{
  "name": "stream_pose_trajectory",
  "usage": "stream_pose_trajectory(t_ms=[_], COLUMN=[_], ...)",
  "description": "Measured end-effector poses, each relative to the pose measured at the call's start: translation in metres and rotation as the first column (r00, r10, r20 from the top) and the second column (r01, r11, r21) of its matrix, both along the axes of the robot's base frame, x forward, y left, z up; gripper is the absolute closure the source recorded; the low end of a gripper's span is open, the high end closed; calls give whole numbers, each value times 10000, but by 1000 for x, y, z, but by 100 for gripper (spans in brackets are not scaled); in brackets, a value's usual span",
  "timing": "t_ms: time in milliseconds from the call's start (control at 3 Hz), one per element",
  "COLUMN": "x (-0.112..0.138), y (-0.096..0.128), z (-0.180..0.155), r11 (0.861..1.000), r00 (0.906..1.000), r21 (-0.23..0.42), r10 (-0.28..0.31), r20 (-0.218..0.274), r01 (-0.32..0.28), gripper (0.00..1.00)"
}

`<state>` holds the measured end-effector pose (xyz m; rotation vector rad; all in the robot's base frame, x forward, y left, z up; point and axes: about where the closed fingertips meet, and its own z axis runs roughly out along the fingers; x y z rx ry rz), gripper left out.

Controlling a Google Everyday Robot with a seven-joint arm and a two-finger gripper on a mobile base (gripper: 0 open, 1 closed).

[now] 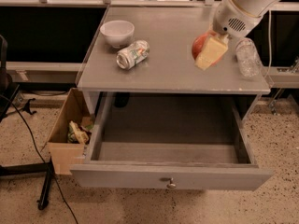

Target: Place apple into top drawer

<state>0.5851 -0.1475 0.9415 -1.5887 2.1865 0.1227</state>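
The gripper [205, 53] hangs over the right rear part of the tabletop [163, 76], pinching the apple [199, 45] between its fingers; the pale yellow finger [213, 50] nearest me lies flat across the fruit's side and hides most of it, and the other finger must be behind it, out of my sight. The white arm [245, 3] comes down from the upper right at a slant, so the apple is carried from the side and seems to be raised off the surface, not resting on it. That makes sense for the job: the fruit has to clear the table edge before it can go down. Just to the right of it a clear bottle [246, 57] lies on its side, near enough that a wide swing could knock it. Well apart to the left are a crushed can [133, 54] and a white bowl [117, 32], out of the way. Below the table the top drawer [117, 175] stands pulled far out, its knob [171, 184] facing me and its bare floor showing, ready to receive. I judge the carry is under way and the drop not yet done; the arm needs to come forward and lower. A cardboard box [63, 139] with scraps sits on the floor at the left
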Motion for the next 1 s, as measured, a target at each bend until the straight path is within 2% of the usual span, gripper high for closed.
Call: stream_pose_trajectory(t_ms=[333, 667, 1000], x=[-13, -45, -85], y=[3, 1, -1], z=[-4, -4, -4], r11=[9999, 9993, 9953], r00=[9997, 9991, 9984], r21=[25, 344, 972], r10=[140, 141, 63], r20=[-176, -406, -568], r01=[-139, -127, -7], gripper=[100, 100, 100])
